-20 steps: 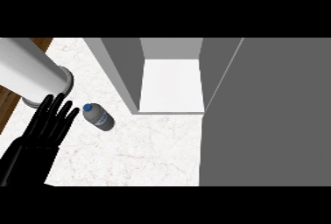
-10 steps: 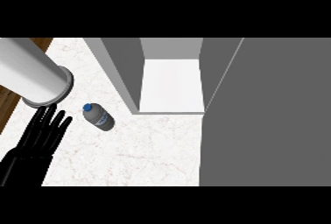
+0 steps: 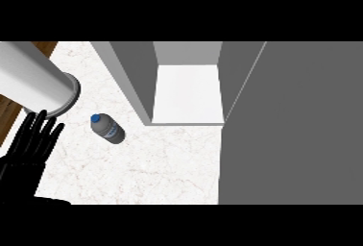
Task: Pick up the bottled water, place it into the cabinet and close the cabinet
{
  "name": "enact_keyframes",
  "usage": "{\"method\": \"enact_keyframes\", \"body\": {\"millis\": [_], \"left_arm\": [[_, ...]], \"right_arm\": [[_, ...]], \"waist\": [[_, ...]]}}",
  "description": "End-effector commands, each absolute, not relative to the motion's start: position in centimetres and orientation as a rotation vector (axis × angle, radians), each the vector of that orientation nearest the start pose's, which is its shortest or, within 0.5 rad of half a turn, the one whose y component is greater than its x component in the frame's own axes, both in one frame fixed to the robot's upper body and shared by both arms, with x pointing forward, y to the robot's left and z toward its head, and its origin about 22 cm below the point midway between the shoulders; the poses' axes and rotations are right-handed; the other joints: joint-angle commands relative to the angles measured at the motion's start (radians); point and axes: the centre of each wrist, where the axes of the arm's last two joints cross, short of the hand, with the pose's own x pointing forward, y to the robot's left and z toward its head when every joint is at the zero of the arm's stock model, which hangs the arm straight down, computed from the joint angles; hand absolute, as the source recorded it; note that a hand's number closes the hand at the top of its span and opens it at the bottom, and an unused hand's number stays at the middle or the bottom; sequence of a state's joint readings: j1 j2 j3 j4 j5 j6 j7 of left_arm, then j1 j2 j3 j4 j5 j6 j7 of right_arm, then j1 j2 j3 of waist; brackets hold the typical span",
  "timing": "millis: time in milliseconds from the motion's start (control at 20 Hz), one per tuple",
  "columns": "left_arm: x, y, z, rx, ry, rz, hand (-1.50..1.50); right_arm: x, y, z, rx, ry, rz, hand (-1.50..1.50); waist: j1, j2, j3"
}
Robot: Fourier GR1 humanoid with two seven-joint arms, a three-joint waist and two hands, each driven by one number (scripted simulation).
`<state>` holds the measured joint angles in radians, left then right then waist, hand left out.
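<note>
The bottled water (image 3: 108,128) stands upright on the white marble counter (image 3: 163,163), with its blue cap toward the upper left. My left hand (image 3: 30,144) shows at the lower left, open, fingers straight and pointing up. It is a short way left of the bottle and does not touch it. The grey cabinet (image 3: 188,93) stands open behind the bottle and to its right, showing a white floor inside. Its door (image 3: 291,125) is swung out and fills the right side of the view. My right hand does not show.
A large pale grey cylinder (image 3: 35,79) slants in from the upper left, ending just above my left hand's fingertips. A strip of brown wood (image 3: 8,117) shows past the counter's left edge. The cabinet's left wall (image 3: 131,77) stands close to the bottle.
My left hand has drawn back to the left and lower in the view, away from the bottle. The bottle and the cabinet door have not moved.
</note>
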<state>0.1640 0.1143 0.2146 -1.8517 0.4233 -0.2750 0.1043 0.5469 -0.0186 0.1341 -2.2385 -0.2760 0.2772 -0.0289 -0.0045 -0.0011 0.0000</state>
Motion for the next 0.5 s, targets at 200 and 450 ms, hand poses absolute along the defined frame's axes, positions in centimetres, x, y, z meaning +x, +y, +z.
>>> {"method": "enact_keyframes", "body": {"millis": [200, 450], "left_arm": [[20.8, 32.4, 1.9, -0.171, -1.686, 0.077, -1.50], [21.3, 35.3, -0.4, -0.143, -1.644, 0.062, -1.50]], "right_arm": [[11.8, -23.3, 6.5, 0.343, -1.824, -0.030, -1.50], [11.3, -24.2, 6.3, 0.367, -1.810, -0.021, -1.50]], "waist": [[0.001, 0.000, 0.000], [-0.001, 0.001, 0.000]]}}
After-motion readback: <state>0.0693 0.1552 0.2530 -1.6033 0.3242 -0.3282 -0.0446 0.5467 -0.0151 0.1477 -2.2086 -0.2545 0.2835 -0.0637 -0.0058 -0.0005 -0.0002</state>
